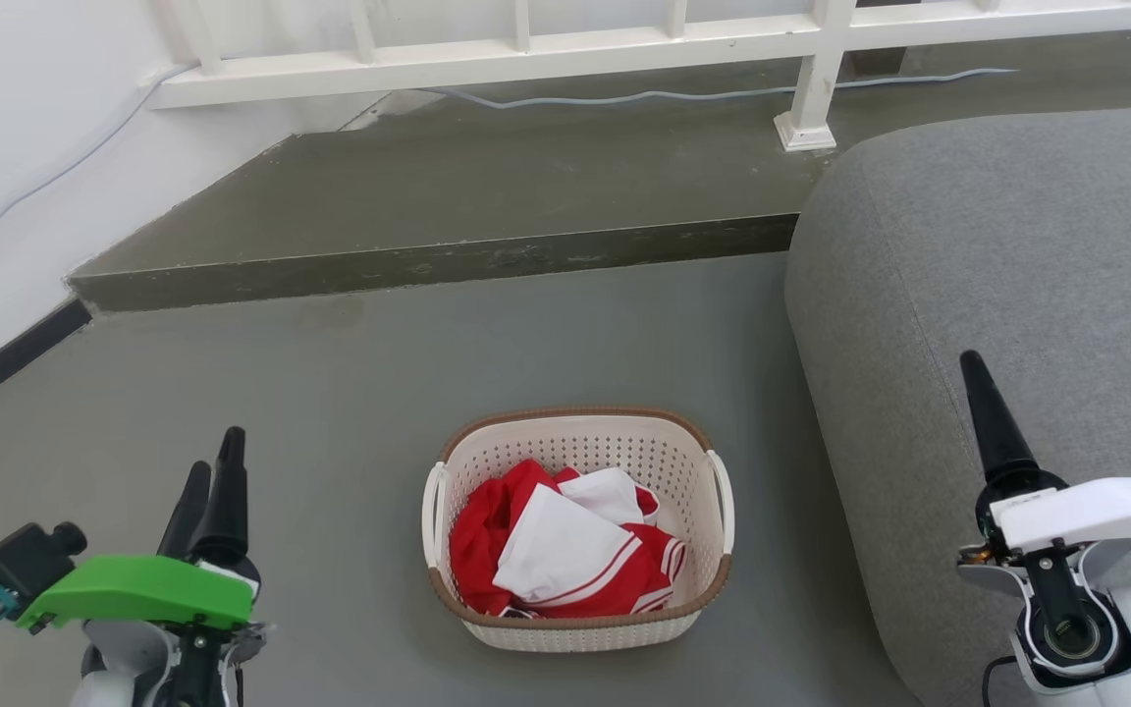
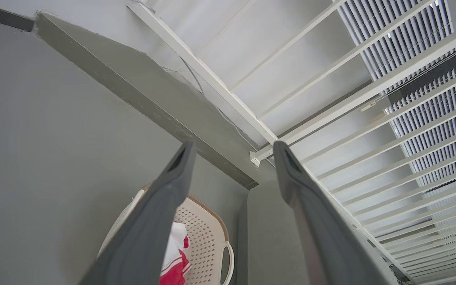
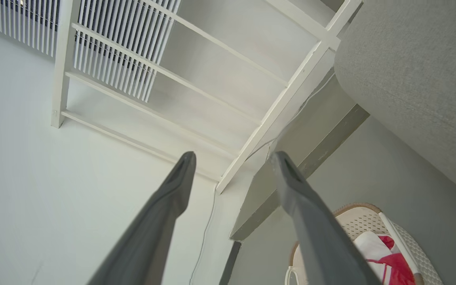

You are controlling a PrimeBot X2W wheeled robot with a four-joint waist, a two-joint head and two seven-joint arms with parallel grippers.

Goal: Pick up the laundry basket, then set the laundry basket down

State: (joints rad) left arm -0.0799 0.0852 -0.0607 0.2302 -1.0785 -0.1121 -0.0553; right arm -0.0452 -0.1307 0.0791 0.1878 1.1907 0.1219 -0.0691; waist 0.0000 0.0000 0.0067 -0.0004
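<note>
Two white side handles (image 1: 434,503) on the one small cream-white perforated plastic laundry basket (image 1: 605,450) with its brown woven-look rim face frame left and frame right, so its long axis seems to run across the head view. It sits on the grey floor (image 1: 330,393) at lower centre, holding red-and-white clothes (image 1: 565,550), just beside the grey fabric sofa (image 1: 997,295). It lies between the left gripper (image 1: 215,457) and the right gripper (image 1: 973,368), the left looking slightly nearer; both have fingers spread wide, holding nothing.

Head looks down; all views share laundry basket (image 1: 585,454)
</note>
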